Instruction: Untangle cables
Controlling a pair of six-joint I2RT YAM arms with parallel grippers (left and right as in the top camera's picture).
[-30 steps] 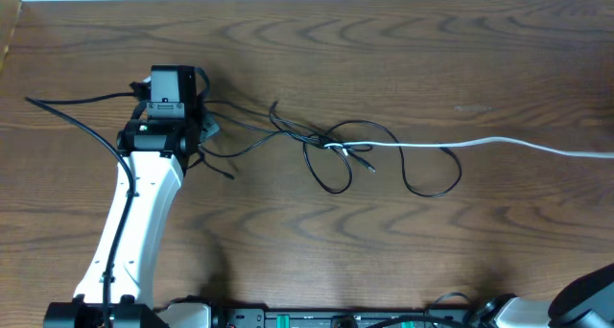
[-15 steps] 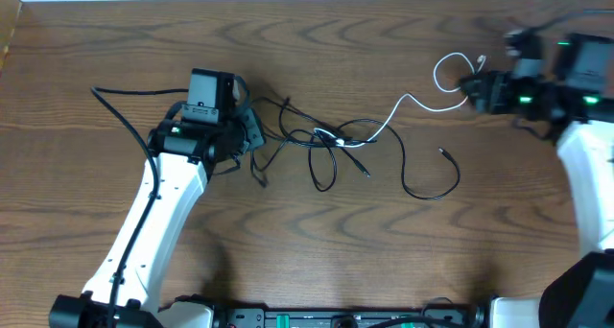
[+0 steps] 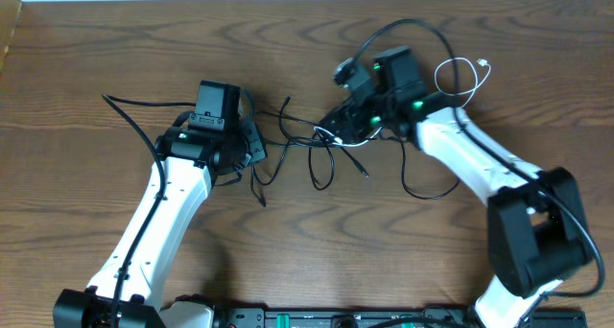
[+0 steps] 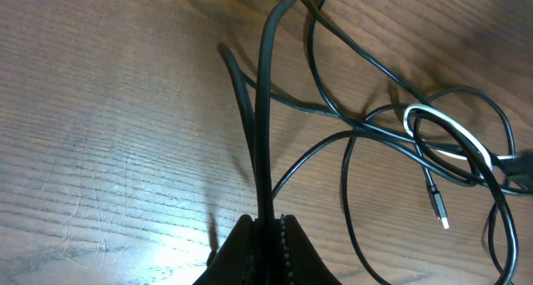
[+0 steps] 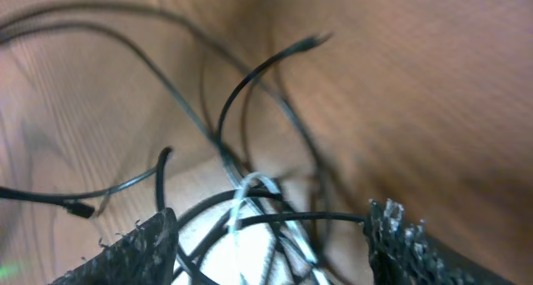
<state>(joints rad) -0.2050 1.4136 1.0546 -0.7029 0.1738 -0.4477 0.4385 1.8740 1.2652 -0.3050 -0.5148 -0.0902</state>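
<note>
Crisscrossing black cords (image 4: 265, 110) around white cord (image 4: 425, 110)

The left arm (image 3: 158, 208) and right arm (image 3: 470, 155) are smooth white shells with black joints and boxy black wrists, thick black wires (image 3: 134, 107) trailing off them, green lights (image 3: 419, 105) glowing on the right wrist, and black fingers (image 5: 400, 235) with finely toothed edges.

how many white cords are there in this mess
1. The thin white cord loops at the upper right of the brown wooden table and runs into the tangle of thin black cords at the middle; the right arm may hide part of it.
</note>
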